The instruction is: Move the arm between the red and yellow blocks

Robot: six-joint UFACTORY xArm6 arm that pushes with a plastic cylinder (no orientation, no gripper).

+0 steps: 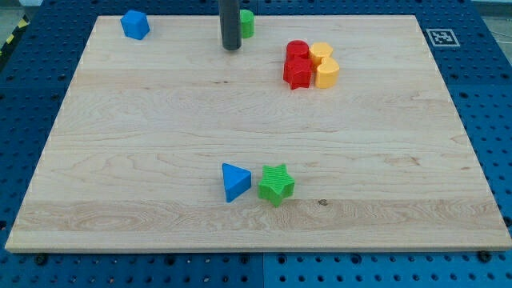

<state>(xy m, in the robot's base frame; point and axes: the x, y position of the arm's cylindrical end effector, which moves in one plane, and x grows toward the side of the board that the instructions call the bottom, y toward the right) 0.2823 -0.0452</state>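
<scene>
Two red blocks sit at the view's upper right: a red cylinder [298, 50] behind a red star [298, 72]. Two yellow blocks touch them on the right: a yellow hexagon-like block [321, 54] and a yellow heart-like block [327, 73]. My tip [232, 48] is the lower end of the dark rod, near the view's top centre. It stands left of the red blocks, about a block's width or two away, and just left of a green block [247, 22] that the rod partly hides.
A blue block [135, 24] lies at the top left corner. A blue triangle [234, 182] and a green star [277, 184] sit side by side at the bottom centre. The wooden board [120, 160] lies on a blue pegboard table.
</scene>
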